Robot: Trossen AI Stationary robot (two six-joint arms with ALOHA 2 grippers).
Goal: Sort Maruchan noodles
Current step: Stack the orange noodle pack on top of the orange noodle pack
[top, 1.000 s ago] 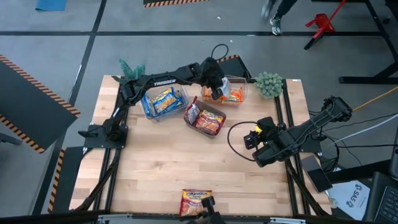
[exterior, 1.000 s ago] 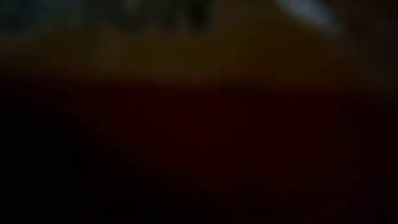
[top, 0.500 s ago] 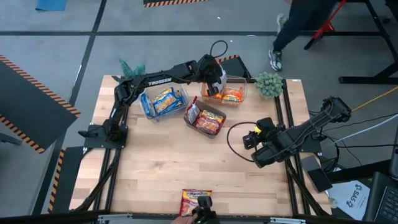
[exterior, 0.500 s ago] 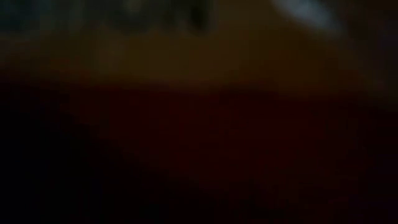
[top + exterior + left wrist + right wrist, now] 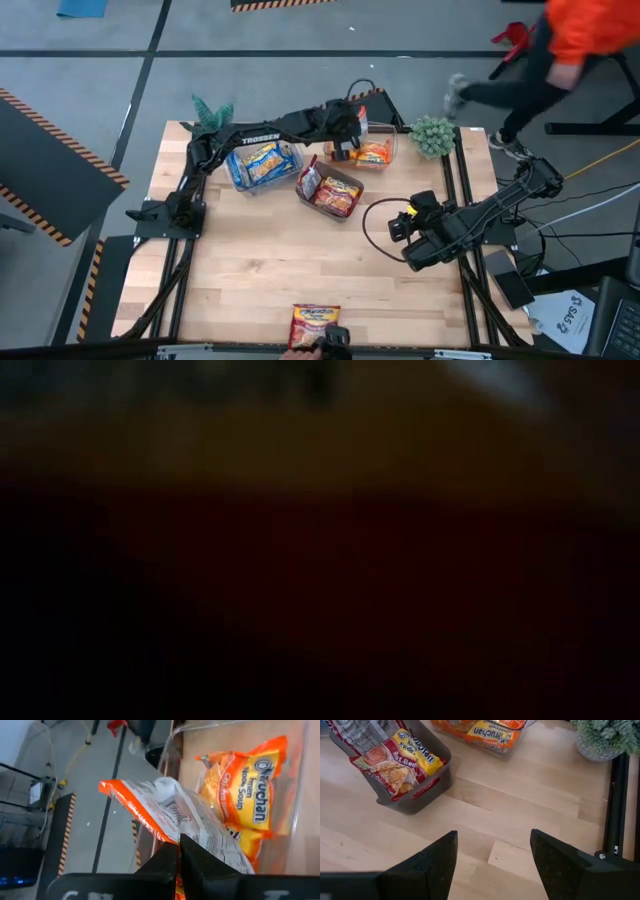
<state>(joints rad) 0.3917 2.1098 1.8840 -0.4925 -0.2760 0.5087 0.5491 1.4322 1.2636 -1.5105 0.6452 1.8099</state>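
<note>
My left gripper (image 5: pixel 350 135) is shut on an orange-edged noodle packet (image 5: pixel 165 815) and hangs over the clear bin (image 5: pixel 385 160) of orange Maruchan packets (image 5: pixel 245 795) at the table's far side. Blue-yellow packets lie in a clear bin (image 5: pixel 262 163). Red packets lie in a grey bin (image 5: pixel 328 190). One red packet (image 5: pixel 315 325) lies flat at the near edge. My right gripper (image 5: pixel 398 225) hovers open over bare wood at the right, with nothing between its fingers (image 5: pixel 492 842). My left gripper pinches one end of the orange-edged packet (image 5: pixel 186 834) between its two shut fingers. The fingers slant down toward the bin from the table's left. The packet reaches out beyond the fingertips, tilted with its pale printed back showing, lifted clear above the packets in the bin.
A small potted plant (image 5: pixel 432 135) stands at the far right corner and another green plant (image 5: pixel 212 110) at the far left. A person in orange (image 5: pixel 570 40) moves on the floor beyond the table. The low view is dark and shows nothing. Bare wood spans the table's middle and near half.
My left gripper has rolled about its own line over the orange bin, turning the held packet with it, and has shifted a little. It stays shut on the packet. A person has walked into view beyond the table's far right.
</note>
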